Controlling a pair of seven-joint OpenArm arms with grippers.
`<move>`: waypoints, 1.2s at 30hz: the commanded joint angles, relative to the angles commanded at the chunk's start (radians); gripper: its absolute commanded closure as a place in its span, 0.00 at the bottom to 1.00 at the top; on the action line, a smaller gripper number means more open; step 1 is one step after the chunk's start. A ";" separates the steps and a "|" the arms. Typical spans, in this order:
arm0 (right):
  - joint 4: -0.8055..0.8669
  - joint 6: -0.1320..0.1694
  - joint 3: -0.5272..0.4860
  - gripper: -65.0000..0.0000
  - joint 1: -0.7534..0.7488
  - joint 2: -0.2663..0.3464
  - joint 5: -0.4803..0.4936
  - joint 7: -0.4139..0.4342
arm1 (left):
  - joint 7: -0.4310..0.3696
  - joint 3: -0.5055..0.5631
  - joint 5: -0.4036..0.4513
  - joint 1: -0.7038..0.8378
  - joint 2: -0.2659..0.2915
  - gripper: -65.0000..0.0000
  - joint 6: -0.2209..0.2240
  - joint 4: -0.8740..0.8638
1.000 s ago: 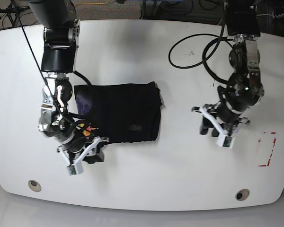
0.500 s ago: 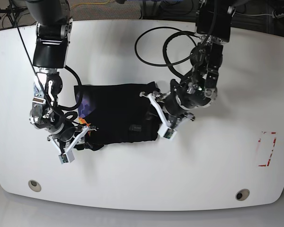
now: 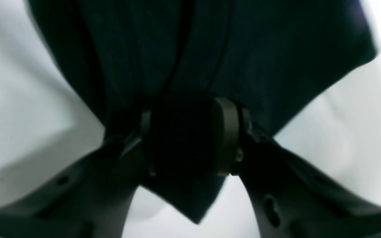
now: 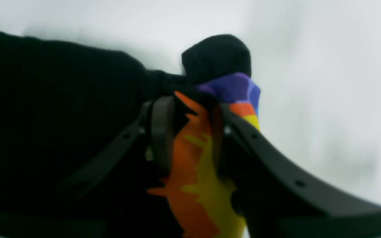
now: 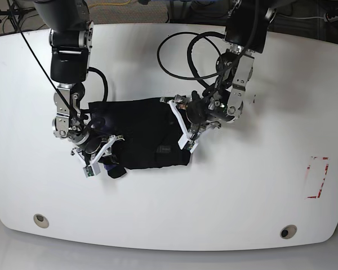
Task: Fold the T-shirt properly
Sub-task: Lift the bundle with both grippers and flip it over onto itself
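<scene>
We take the black cloth T-shirt with the purple, orange and yellow print (image 5: 141, 132) as our landmark; it lies folded into a compact bundle on the white tabletop (image 5: 242, 208). Nearest the front of the base view, 2 round metal-coloured table fittings (image 5: 41, 220) (image 5: 288, 231) sit well apart in front of the T-shirt, 1 toward each side. Red markings (image 5: 318, 177) show well to the T-shirt's right.

At the T-shirt's front left, the black and silver right gripper (image 4: 190, 135) stands over the printed part, its 2 fingers parted with printed cloth between and beneath them. At the T-shirt's right edge, the black and silver left gripper (image 3: 182, 137) has its 2 fingers apart too, dark cloth lying between and below them. We cannot tell whether either one grips the cloth.

Behind the T-shirt, a black cable (image 5: 159, 56) loops beside the left arm (image 5: 239, 62).
</scene>
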 joint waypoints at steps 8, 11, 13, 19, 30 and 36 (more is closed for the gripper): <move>0.172 0.003 0.058 0.73 -0.158 0.003 0.002 -0.061 | -0.133 0.123 -0.006 -0.120 -0.049 0.66 -0.002 -0.189; 0.278 -0.002 0.087 0.73 -0.226 -0.021 0.003 -0.126 | -0.166 0.161 -0.006 -0.163 -0.057 0.66 -0.002 -0.204; 0.347 -0.002 0.101 0.73 -0.265 -0.051 0.002 -0.161 | -0.184 0.183 -0.005 -0.189 -0.058 0.66 -0.002 -0.215; 0.559 -0.003 0.126 0.73 -0.367 -0.109 -0.002 -0.264 | -0.210 0.210 -0.003 -0.267 -0.060 0.66 -0.002 -0.229; 0.933 -0.003 0.127 0.73 -0.374 -0.140 -0.003 -0.519 | -0.206 0.203 -0.006 -0.273 -0.097 0.66 0.000 0.015; 0.888 0.003 0.124 0.73 -0.325 -0.103 -0.003 -0.522 | -0.203 0.206 -0.006 -0.150 -0.092 0.66 0.002 0.167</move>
